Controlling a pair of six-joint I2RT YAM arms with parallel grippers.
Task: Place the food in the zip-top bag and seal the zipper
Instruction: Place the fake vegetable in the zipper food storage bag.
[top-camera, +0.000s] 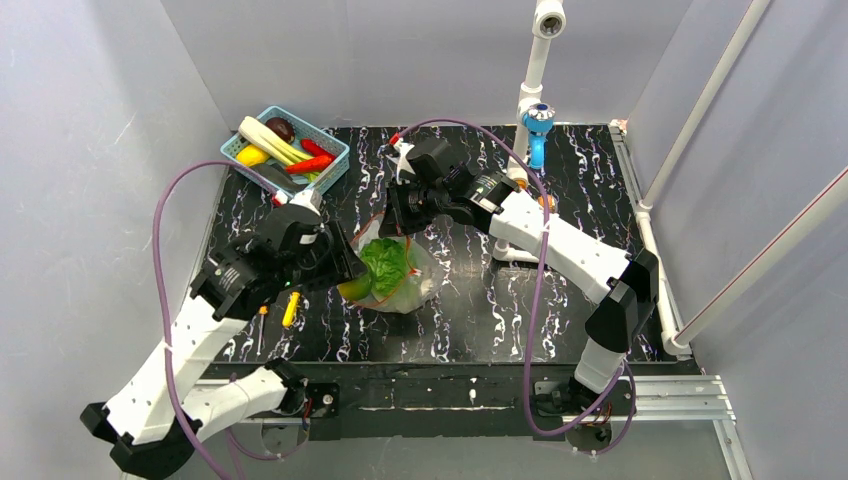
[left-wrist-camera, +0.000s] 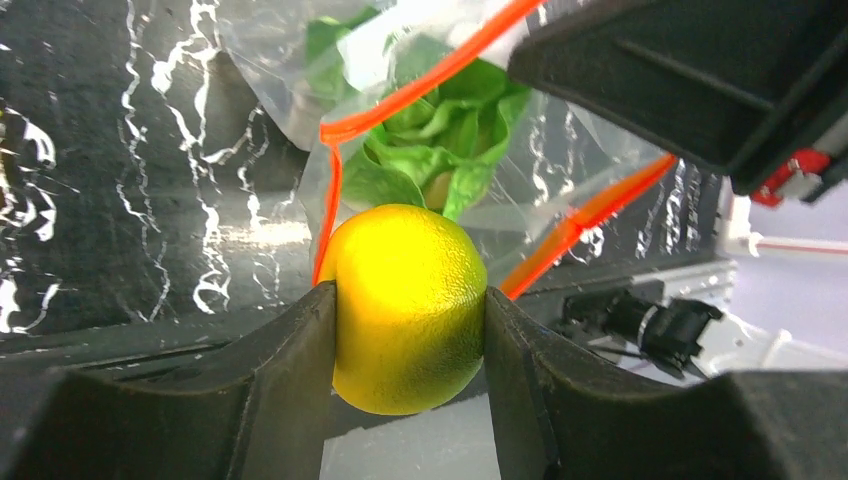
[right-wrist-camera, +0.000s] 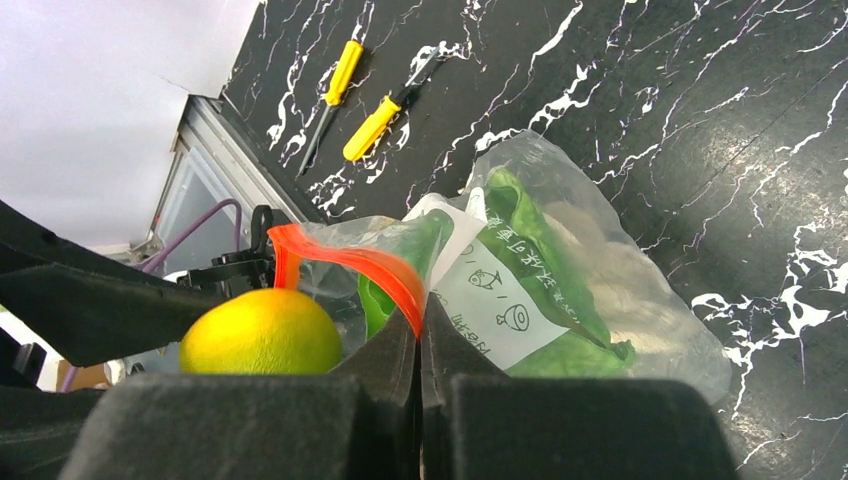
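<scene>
At the mouth of the bag (right-wrist-camera: 600, 290), the fruit (left-wrist-camera: 410, 305) sits clamped in the left fingers (left-wrist-camera: 270, 390), lettuce (left-wrist-camera: 450, 140) already inside. The right fingers (right-wrist-camera: 385, 400), pinched on the zipper (right-wrist-camera: 350, 262), should hold it up until the fruit passes well inside.

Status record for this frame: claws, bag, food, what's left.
left claw: closed on yellow-green fruit
right claw: shut, pinching zip-top bag at its mouth edge
zipper: unsealed, mouth held open
lettuce: inside the bag
fruit position: at the bag's mouth, not yet inside
table extras: two yellow-handled screwdrivers lying to the left of the bag
remaining: put fruit in, seal zipper
</scene>
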